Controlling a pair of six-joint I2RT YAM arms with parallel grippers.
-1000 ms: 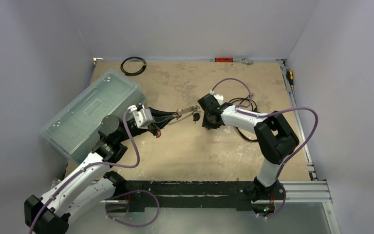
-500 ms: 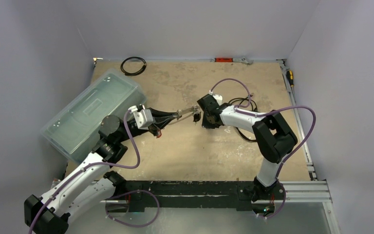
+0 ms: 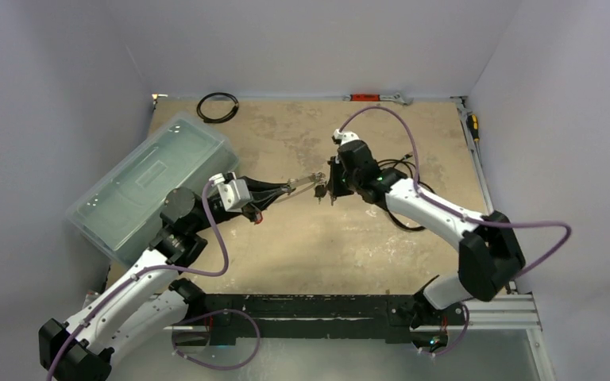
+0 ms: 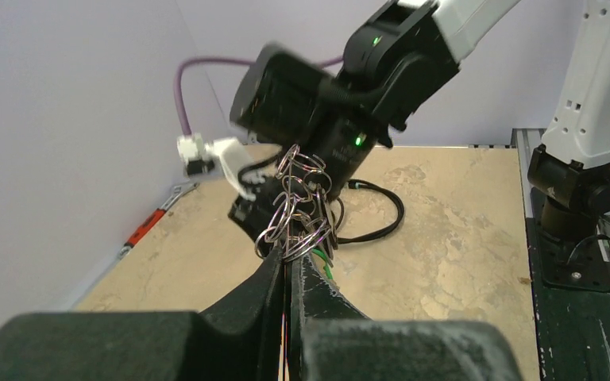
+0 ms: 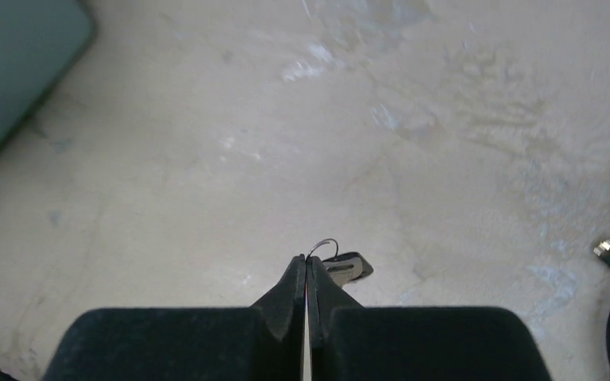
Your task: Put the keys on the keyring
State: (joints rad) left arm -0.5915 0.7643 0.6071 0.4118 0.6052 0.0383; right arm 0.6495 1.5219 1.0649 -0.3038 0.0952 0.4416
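Centrally over the table (image 3: 302,238), the two arms meet tip to tip. The left arm rises from its base at the near left corner, bends at the elbow well short of the plastic bin (image 3: 147,178), and stretches its forearm out to the right, nearly level. The left end effector (image 4: 290,266) has its fingers pressed together on the keyring (image 4: 298,210), which shows in the left wrist view as a cluster of thin silvery wire loops standing up out of the fingertips. The keyring is held above the table, not resting on it.

The right arm starts at the near right, folds sharply at an elbow far out to the right, and sends a long forearm up and to the left. Its wrist tips over so that the right end effector (image 5: 307,266) points left and down, facing the left one. Its fingers are closed with only a hairline gap. A fine wire loop pokes out at their tips, and a small dark key (image 5: 348,268) sits just to the right of them, apparently pinched there. From above, the key hangs between the two end effectors, just beside the keyring; whether they touch I cannot tell.

A loose black cable (image 4: 398,205) lies on the table behind the right wrist.
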